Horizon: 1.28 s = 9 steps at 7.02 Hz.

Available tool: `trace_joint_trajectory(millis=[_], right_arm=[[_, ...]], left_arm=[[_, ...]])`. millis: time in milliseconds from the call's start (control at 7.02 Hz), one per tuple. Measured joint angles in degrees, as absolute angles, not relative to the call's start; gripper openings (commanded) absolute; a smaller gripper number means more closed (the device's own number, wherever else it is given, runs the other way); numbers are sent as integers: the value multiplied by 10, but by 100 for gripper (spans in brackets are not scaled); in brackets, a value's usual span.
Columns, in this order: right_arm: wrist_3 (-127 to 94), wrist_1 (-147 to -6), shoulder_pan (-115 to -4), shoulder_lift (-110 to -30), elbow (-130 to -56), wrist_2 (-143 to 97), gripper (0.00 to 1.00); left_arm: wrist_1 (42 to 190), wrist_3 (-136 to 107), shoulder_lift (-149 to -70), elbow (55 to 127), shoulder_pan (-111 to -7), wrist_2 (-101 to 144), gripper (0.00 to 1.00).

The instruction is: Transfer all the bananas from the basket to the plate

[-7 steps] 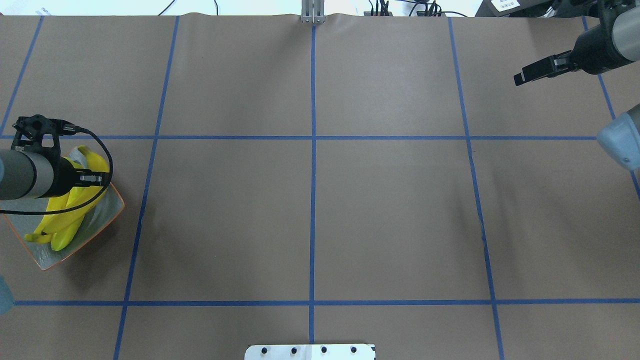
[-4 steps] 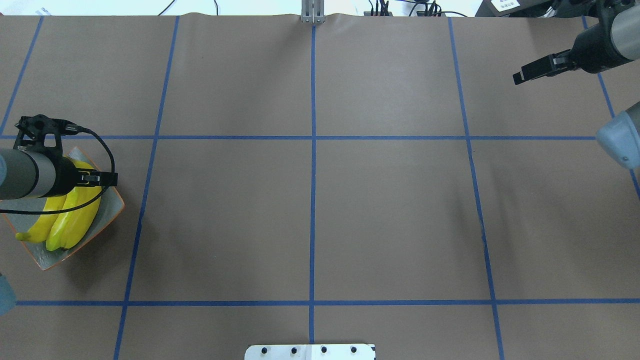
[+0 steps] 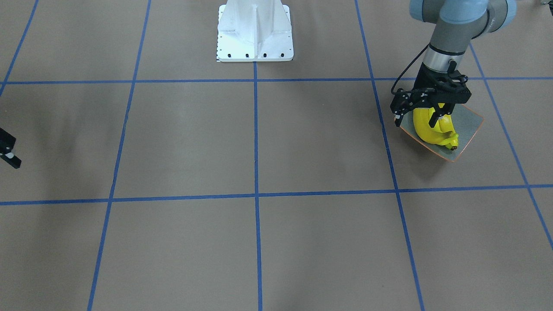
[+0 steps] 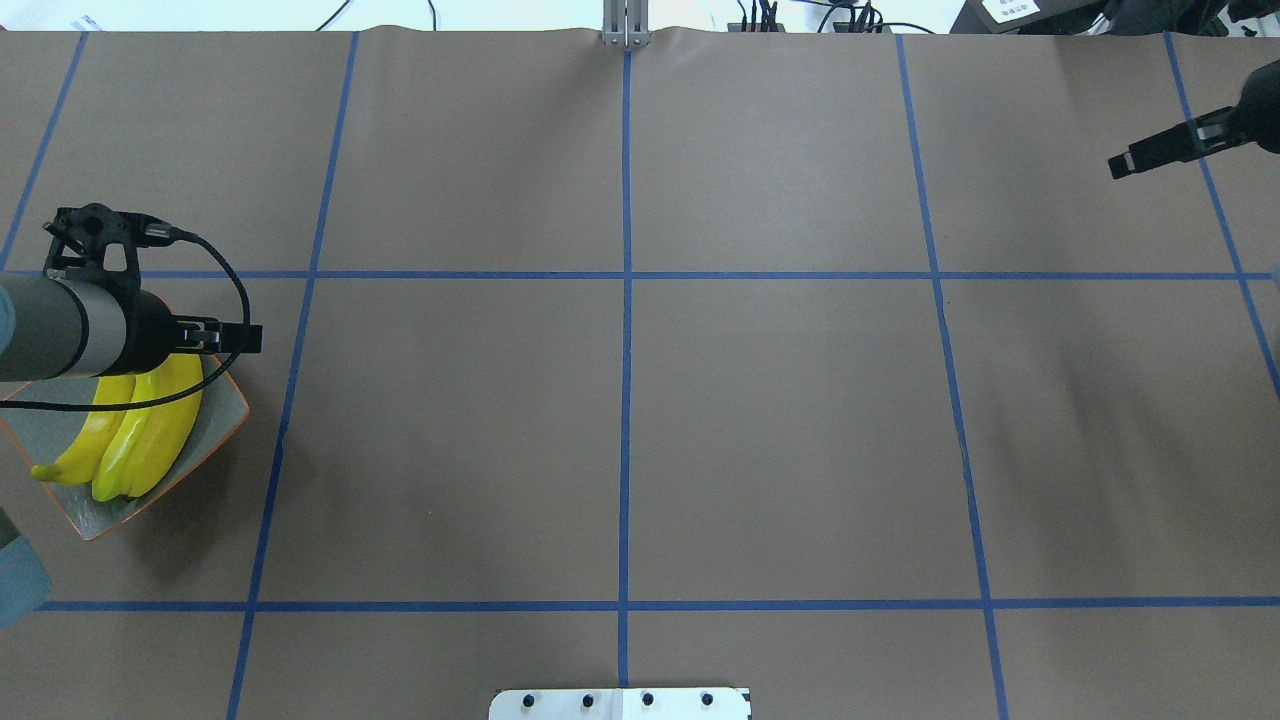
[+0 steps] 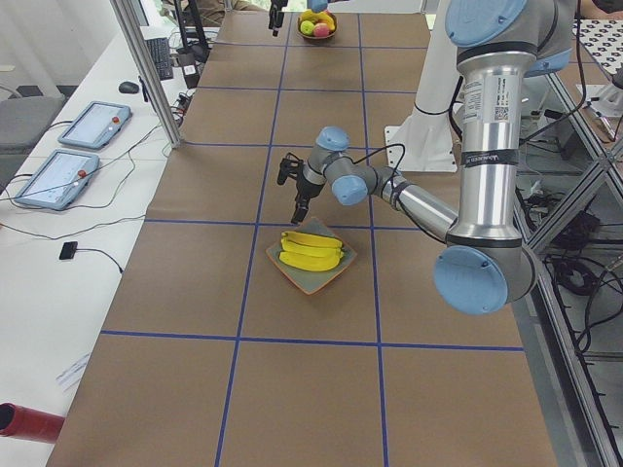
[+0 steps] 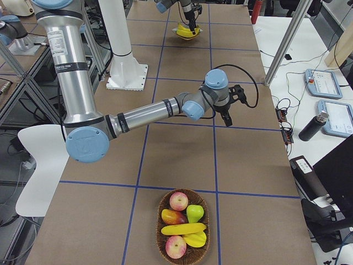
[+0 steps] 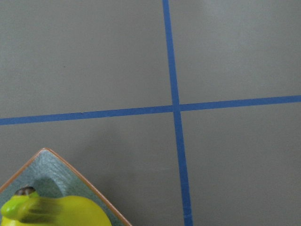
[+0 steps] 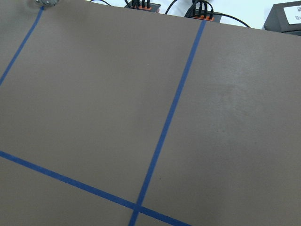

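Observation:
The grey-blue plate (image 4: 215, 420) with its orange rim sits at the table's left end and holds yellow bananas (image 4: 140, 440) lying side by side. My left gripper (image 4: 235, 338) hovers over the plate's far edge, open and empty; the front view (image 3: 414, 123) shows its fingers spread above the bananas (image 3: 434, 131). The left wrist view shows a plate corner (image 7: 42, 169) and one banana's stem end (image 7: 61, 212). My right gripper (image 4: 1120, 165) is high at the far right, seemingly open and empty. A wicker basket (image 6: 161, 238) at the right end holds a banana (image 6: 185, 228).
The basket also holds apples (image 6: 177, 200) and a green pear (image 6: 194, 212). The robot's white base (image 3: 255, 30) stands at the table's near edge. Blue tape lines grid the brown table (image 4: 620, 400). Tablets (image 5: 92, 122) lie on the side bench.
The bananas have settled flat on the plate. My left gripper has drawn away from them toward the plate's far edge. My right gripper has moved right, toward the table's end.

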<state>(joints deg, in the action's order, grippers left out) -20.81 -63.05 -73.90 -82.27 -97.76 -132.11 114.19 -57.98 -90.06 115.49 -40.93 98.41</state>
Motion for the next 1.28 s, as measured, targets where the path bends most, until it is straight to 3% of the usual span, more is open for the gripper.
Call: trace_joint_trajectory(millis=[285,712,1140,1282], right_arm=[[-49,-630,-823,-872,-924,-1358,100],[167,-627,-931,-885,-774,-1404,100],[257,-627,-981,-897,-660,-1402,98],[257,-627,-986,-903,-641,-1397,93]], left_arm=[[1143,-581,-906,1156,-410,984,99],[1144,-587,-912,1161,-410,982,99],[1145,-588,-914,1163,-410,980,99],[1145,-588,-915,1164,-410,979,99]])
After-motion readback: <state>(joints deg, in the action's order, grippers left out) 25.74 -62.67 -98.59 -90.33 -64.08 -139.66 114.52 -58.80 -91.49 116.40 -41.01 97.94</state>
